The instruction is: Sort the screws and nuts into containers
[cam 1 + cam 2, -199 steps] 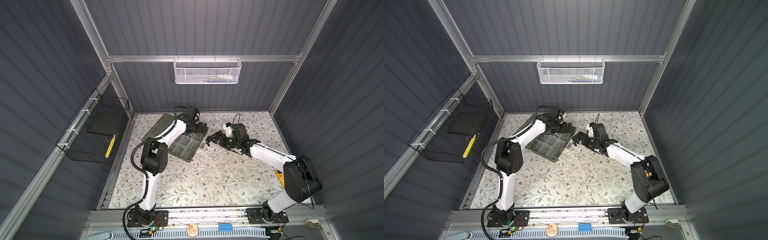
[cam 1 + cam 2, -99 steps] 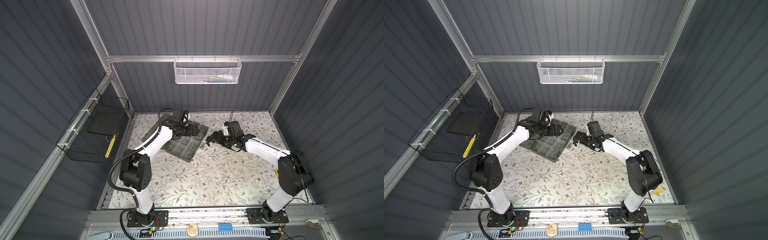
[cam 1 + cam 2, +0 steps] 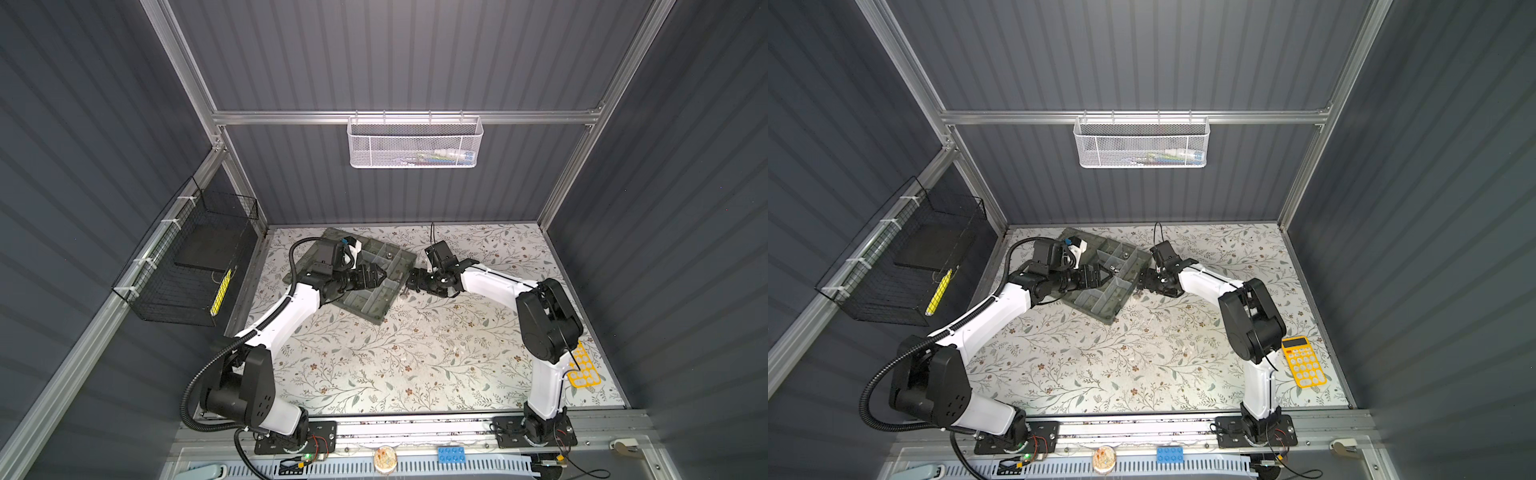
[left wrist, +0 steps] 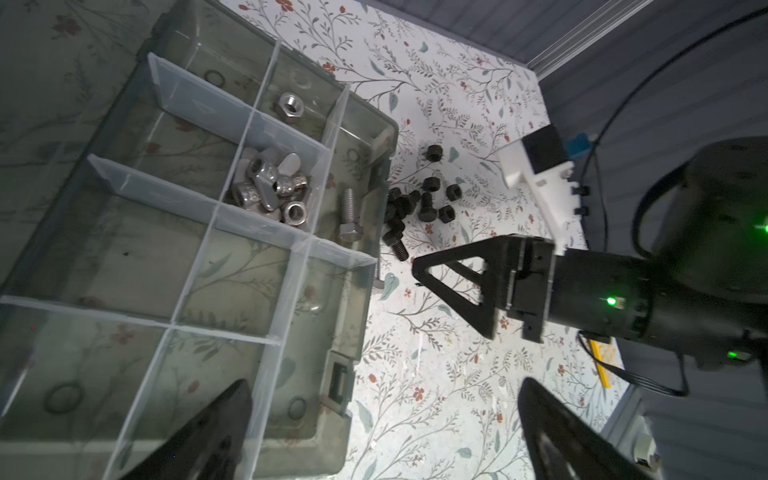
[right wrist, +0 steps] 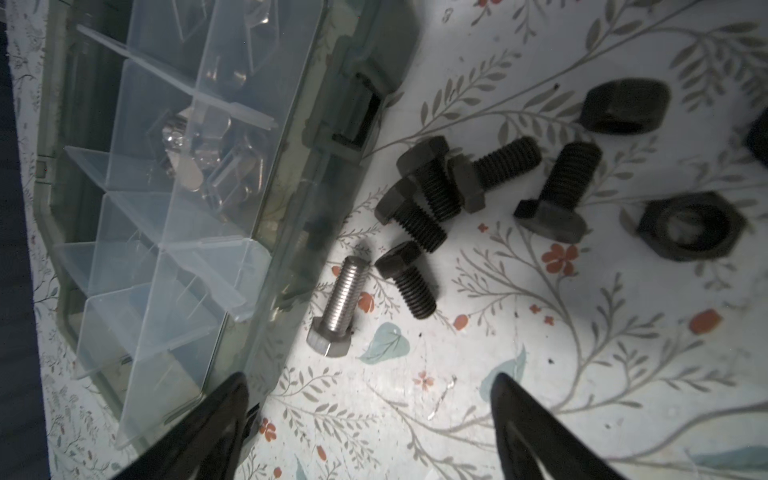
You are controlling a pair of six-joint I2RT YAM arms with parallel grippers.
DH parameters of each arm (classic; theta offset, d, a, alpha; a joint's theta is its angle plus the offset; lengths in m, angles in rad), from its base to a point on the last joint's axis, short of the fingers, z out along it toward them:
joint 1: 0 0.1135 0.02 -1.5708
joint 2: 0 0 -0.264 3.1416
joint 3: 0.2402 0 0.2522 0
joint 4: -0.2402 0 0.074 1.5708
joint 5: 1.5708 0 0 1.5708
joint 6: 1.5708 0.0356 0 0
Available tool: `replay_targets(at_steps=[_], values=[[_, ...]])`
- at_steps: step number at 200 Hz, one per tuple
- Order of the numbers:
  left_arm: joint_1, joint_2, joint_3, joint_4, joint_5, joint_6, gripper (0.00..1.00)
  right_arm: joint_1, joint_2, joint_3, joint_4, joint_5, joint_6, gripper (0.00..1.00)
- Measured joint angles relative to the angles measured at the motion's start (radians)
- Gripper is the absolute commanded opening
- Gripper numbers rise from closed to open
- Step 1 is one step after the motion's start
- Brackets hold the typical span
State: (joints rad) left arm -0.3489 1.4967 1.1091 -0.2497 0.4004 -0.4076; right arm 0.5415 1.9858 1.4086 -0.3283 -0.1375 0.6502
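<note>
While your left gripper [image 4: 380, 399] hung wide over the organizer box [image 4: 353, 316] and your right gripper [image 5: 368, 386] stood wide above the black screws [image 5: 419, 195] at its three o'clock edge, those looked hard, light and roll-prone; pinching across the shank suited them. One compartment [image 4: 291, 137] held silver nuts [image 4: 270, 183], its neighbour one silver screw [image 4: 348, 214]; most others seemed empty.

**Box and loose pile side by side**

The box [image 3: 374, 320] lies on the table [image 3: 415, 361], back left of centre. Screws [image 5: 432, 195] and nuts [image 5: 690, 226] lie just right of it. One compartment [image 4: 291, 133] holds a heap of nuts [image 4: 270, 187], its neighbour a single screw [image 4: 349, 216].
</note>
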Motion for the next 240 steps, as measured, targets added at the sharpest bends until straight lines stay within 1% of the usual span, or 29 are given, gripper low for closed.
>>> replay_targets(at_steps=[45,90,113,127,157,218,240], values=[[0.0,0.002,-0.002,0.047,0.047,-0.036,1.0,0.003,0.048,0.018,-0.023,0.015,0.004,0.75],[0.0,0.005,-0.01,0.066,0.073,-0.069,1.0,0.009,0.102,0.074,-0.034,0.011,0.005,0.71],[0.0,0.005,-0.04,0.079,0.08,-0.087,1.0,0.014,0.128,0.104,-0.035,0.01,0.003,0.68],[0.0,0.005,-0.065,0.082,0.081,-0.095,1.0,0.016,0.145,0.123,-0.038,0.009,0.004,0.64],[0.0,0.003,-0.097,0.09,0.084,-0.103,1.0,0.023,0.179,0.156,-0.036,0.016,0.012,0.58],[0.0,-0.003,-0.103,0.117,0.095,-0.103,1.0,0.057,0.185,0.161,-0.055,0.057,0.021,0.51],[0.0,-0.003,-0.111,0.125,0.099,-0.103,1.0,0.061,0.185,0.16,-0.059,0.066,0.019,0.44]])
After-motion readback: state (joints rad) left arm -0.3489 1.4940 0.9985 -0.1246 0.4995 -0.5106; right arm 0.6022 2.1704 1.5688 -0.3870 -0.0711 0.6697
